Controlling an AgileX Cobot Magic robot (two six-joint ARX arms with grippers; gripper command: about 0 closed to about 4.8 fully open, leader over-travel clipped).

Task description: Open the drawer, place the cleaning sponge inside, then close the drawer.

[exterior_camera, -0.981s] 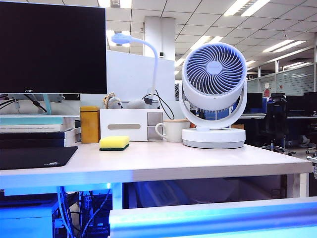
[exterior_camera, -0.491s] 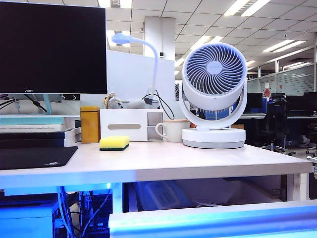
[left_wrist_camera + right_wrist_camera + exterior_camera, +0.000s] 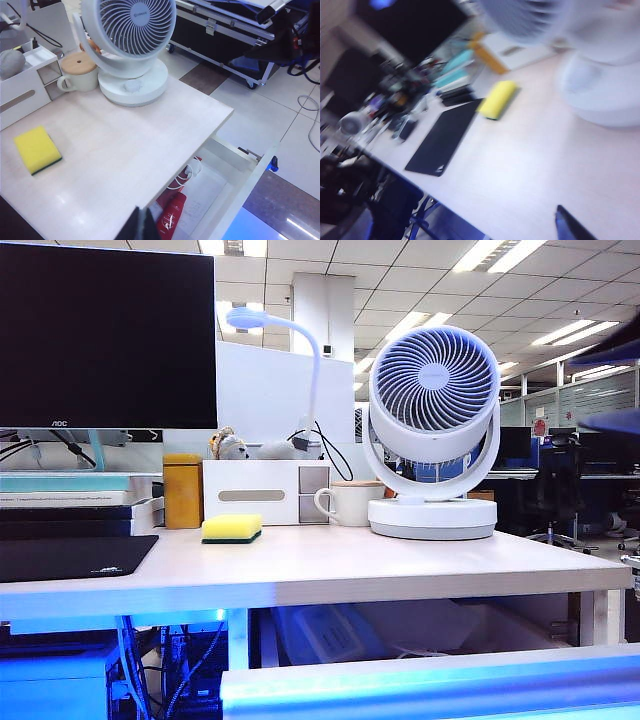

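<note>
Standing open nearest the exterior camera, the drawer point(image 3: 430, 680) shows its blue-lit front panel pulled out below the desk point(image 3: 330, 575) edge; the left wrist view looks down into it, where a red bottle point(image 3: 171, 219) and white cabling lie toward the desk side, leaving paler bare floor further out. Opening looks done; step in hand, by my reading, is fetching the cleaning sponge point(image 3: 231, 528). Left gripper point(image 3: 141, 226) hangs over the desk's near edge beside the drawer mouth, fingers pressed together, holding nothing. Right gripper point(image 3: 575, 226) shows only a dark fingertip high over the desk in a motion-blurred right wrist view; cannot tell from that how wide it stands, though nothing sits in it. In the exterior view a dark blur at the upper right edge may be that arm. Sponge lies flat on the desk, yellow face up, green layer down, apart from everything, left of the white fan point(image 3: 432, 430) base and just in front of the white organizer box point(image 3: 265, 492). Behind it stand the orange-yellow box point(image 3: 182, 490) and a mug point(image 3: 347, 503). To do this well: spread the jaws across the sponge's short sides, come straight down, squeeze lightly since foam yields, and lift clear of the fan base before carrying it to the bare part of the drawer.
</note>
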